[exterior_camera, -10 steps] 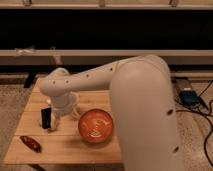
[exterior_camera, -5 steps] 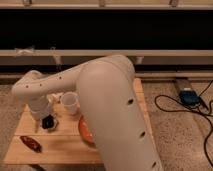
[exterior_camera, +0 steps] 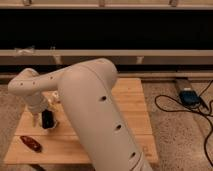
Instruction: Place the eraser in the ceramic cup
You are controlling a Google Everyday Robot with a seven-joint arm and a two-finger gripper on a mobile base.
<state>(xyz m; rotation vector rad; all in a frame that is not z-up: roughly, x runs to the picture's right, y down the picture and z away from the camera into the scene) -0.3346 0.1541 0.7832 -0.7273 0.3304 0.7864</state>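
The eraser [exterior_camera: 47,120] is a small black block standing upright on the left part of the wooden table [exterior_camera: 135,107]. My gripper [exterior_camera: 45,119] hangs from the white wrist at the far left and has come down over the eraser, open, with a pale finger on either side of the block. I cannot tell if the fingers touch it. The big white arm [exterior_camera: 95,115] sweeps across the middle of the view, and the ceramic cup is hidden behind it.
A dark red elongated object [exterior_camera: 31,144] lies near the table's front left corner. Right of the table, a blue box [exterior_camera: 189,96] and black cables lie on the speckled floor. A low ledge and a dark wall run behind the table.
The arm has swung closer across the view and now covers the orange bowl and the cup. The gripper has settled lower around the eraser, which still stands in its place.
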